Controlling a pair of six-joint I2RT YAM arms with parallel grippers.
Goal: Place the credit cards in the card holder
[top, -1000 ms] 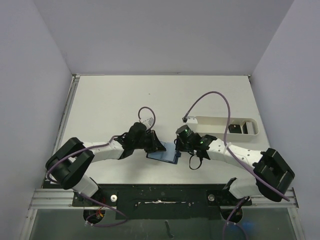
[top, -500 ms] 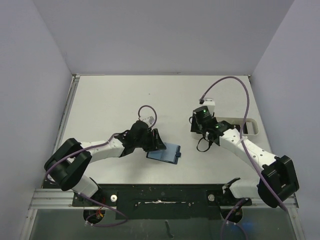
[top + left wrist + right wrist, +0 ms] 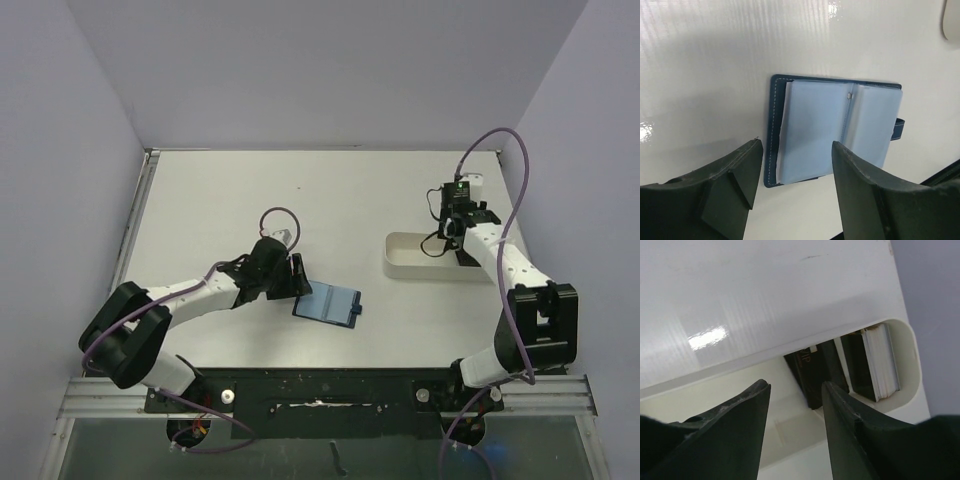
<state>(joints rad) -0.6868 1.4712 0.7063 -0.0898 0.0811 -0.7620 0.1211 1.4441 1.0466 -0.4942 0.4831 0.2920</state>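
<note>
The card holder (image 3: 328, 303) lies open and flat on the table, light blue pockets up (image 3: 835, 130). My left gripper (image 3: 297, 276) sits just left of it, open, with nothing between the fingers (image 3: 796, 144); the holder's near edge shows in the gap. My right gripper (image 3: 463, 240) hangs open over the white tray (image 3: 420, 258) and holds nothing (image 3: 795, 386). In the right wrist view, dark credit cards (image 3: 815, 372) stand on edge in the tray's far end. A second stack of credit cards (image 3: 872, 365) with white edges stands beside them.
The long white tray (image 3: 790, 410) stands at the right of the table, close to the right wall. My right arm crosses its right end in the top view. The table's front edge runs just below the card holder.
My left gripper has opened and drawn back to the left, off the card holder. My right arm has swung away from the holder to the tray at the right, its jaws opening wider.
</note>
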